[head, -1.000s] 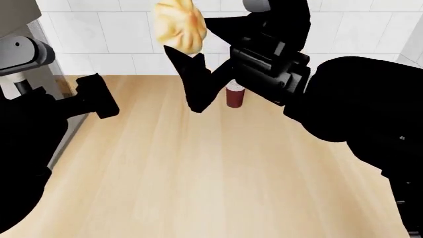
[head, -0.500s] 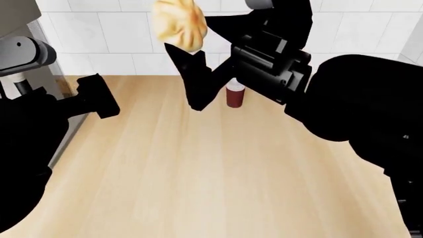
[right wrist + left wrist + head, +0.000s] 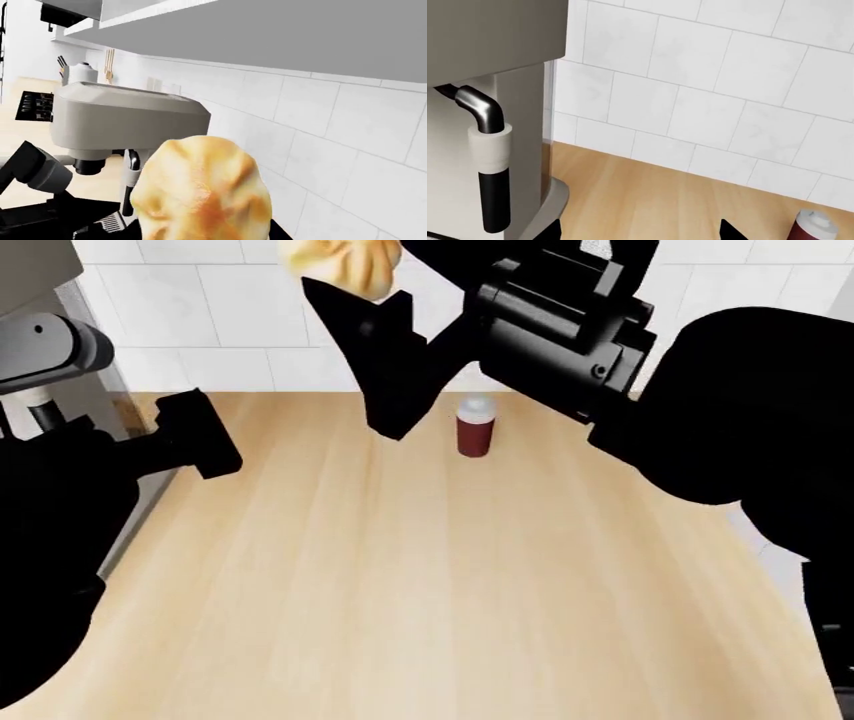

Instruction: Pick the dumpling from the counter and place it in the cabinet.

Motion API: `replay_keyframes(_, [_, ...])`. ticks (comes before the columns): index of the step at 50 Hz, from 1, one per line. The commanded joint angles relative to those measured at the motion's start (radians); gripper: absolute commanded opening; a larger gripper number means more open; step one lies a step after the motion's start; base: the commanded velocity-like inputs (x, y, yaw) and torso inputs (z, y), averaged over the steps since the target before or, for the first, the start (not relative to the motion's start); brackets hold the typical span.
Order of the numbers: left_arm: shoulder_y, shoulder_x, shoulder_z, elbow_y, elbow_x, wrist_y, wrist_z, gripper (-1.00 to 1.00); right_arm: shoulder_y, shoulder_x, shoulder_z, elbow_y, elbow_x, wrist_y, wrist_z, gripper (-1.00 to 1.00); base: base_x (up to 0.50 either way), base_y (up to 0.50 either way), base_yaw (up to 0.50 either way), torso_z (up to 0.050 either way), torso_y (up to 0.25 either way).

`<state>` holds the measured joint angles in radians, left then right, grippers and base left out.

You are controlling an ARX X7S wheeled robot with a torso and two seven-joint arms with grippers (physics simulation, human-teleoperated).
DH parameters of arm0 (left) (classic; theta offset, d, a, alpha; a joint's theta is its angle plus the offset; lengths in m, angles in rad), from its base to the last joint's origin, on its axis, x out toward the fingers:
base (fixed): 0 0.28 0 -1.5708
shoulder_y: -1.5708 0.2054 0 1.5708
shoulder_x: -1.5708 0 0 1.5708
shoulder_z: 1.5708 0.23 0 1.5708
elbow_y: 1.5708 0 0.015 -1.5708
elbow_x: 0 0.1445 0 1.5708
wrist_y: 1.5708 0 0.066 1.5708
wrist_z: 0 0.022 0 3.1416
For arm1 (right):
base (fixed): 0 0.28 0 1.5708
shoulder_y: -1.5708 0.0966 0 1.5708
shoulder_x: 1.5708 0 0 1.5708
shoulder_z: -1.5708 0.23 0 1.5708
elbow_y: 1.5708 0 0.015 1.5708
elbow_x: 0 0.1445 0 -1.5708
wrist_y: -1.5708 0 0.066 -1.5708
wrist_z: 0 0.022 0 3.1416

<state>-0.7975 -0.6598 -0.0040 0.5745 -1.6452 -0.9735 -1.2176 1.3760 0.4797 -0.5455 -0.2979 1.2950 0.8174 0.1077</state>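
Observation:
The dumpling (image 3: 344,262), pale cream with golden-brown streaks, is held high above the counter (image 3: 427,570) at the head view's top edge, partly cut off. My right gripper (image 3: 363,290) is shut on it. In the right wrist view the dumpling (image 3: 203,192) fills the lower middle, with the underside of a grey cabinet (image 3: 280,35) above it. My left gripper (image 3: 200,435) hovers low at the counter's left side; its fingertips (image 3: 730,231) stand wide apart and empty in the left wrist view.
A dark-red bottle with a white cap (image 3: 474,427) stands near the tiled back wall (image 3: 214,310); it also shows in the left wrist view (image 3: 814,227). A grey coffee machine (image 3: 487,125) with a steam wand (image 3: 490,165) stands at the counter's left end.
My right gripper has risen with the dumpling, which is now partly past the head view's top edge. The left arm has not moved.

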Motion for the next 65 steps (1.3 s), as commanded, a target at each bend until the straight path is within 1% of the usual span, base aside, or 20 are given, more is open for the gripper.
replay_keyframes(1, [0.000,-0.003,0.002,0.000,-0.002,0.004,-0.001,1.00,0.031,-0.003,0.027,-0.017,0.023,-0.003,-0.026,-1.00,0.00,0.00,0.00,0.000,0.000])
replay_keyframes(41, [0.005,-0.010,0.012,-0.001,0.001,0.020,0.004,1.00,0.163,-0.058,0.076,0.021,0.126,-0.010,-0.035,-1.00,0.00,0.00,0.00,0.000,0.000])
replay_keyframes(56, [0.005,-0.013,0.016,-0.001,0.001,0.025,0.004,1.00,0.222,-0.085,0.064,0.080,0.084,-0.021,-0.060,-1.00,0.00,0.00,0.00,0.000,0.000])
replay_keyframes(65, [0.005,-0.015,0.018,-0.001,0.001,0.028,0.005,1.00,0.254,-0.107,0.049,0.161,0.015,-0.056,-0.113,-1.00,0.00,0.00,0.00,0.000,0.000])
